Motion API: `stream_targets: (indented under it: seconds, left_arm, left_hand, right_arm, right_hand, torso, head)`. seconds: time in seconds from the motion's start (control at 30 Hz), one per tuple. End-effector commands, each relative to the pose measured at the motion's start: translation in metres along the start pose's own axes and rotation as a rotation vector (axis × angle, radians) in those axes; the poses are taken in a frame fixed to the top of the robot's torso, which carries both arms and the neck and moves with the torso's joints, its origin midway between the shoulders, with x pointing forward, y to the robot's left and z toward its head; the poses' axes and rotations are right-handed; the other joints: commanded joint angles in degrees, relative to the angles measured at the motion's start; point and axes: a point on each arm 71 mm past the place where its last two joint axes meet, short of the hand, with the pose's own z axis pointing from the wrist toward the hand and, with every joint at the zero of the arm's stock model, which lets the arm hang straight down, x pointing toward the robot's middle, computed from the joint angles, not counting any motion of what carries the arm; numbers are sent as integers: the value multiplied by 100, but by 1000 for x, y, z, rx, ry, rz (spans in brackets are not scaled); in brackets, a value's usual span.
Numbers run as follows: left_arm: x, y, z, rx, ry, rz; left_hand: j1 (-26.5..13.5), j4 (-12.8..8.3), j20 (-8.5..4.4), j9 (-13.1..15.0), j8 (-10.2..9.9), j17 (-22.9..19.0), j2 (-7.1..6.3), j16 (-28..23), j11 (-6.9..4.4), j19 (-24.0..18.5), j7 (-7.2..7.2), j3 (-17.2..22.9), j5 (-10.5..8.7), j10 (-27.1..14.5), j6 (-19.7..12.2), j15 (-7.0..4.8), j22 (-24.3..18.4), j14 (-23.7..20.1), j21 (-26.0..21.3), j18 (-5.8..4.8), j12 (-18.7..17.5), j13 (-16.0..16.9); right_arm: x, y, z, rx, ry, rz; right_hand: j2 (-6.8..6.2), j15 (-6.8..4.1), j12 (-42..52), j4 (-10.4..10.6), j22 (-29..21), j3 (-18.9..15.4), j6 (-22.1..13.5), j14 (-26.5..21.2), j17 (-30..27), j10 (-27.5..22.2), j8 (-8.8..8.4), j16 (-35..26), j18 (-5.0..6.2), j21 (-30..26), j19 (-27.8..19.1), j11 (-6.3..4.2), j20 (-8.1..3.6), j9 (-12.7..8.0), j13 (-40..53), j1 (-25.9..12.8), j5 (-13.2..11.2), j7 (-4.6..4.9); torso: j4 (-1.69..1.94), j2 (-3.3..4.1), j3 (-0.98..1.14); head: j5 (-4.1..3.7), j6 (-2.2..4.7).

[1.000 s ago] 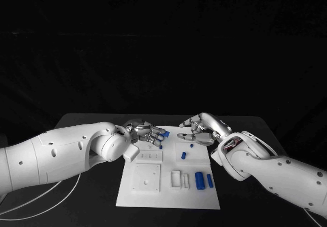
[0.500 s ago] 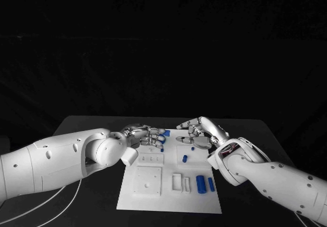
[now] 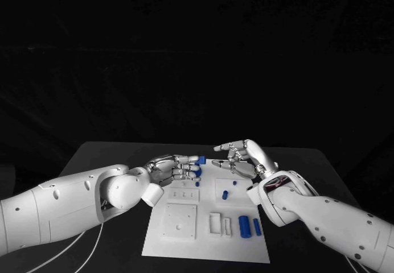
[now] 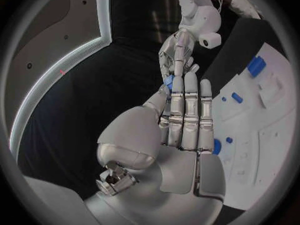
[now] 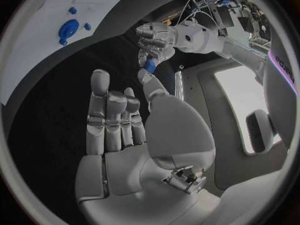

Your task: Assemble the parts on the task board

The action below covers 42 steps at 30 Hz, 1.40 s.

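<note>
The left hand [image 3: 174,166] pinches a blue part [image 3: 198,160], now lifted off the task board [image 3: 205,250] — right hand [image 3: 239,158], fingers spread, has risen alongside, perhaps for a handover.

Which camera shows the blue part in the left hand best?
The head view: the blue part sits clear at the left hand's fingertips, above the task board. The left wrist view shows a sliver behind fingers; the right wrist view shows it small and distant.
</note>
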Motion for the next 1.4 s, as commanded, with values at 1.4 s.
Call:
stream_targets:
  seconds: [1.4]
  left_arm:
    - [3,4,11,117,186,-198]
  left_hand:
    - [-145,-202,25,3991,0,191,189,195,25,-58,-81,150,1,-149,-229,16,83,-204,-23,-72,308,48]
  right_arm:
    - [12,9,5,-25,77,187]
  right_hand:
    - [327,6,-148,-277,151,-799,-227,-378,-196,-388,-34,-122,-27,-551,-12,-35,43,-6,-268,15,106,-46]
  torso:
    - [-11,35,-40]
  head:
    - [121,90]
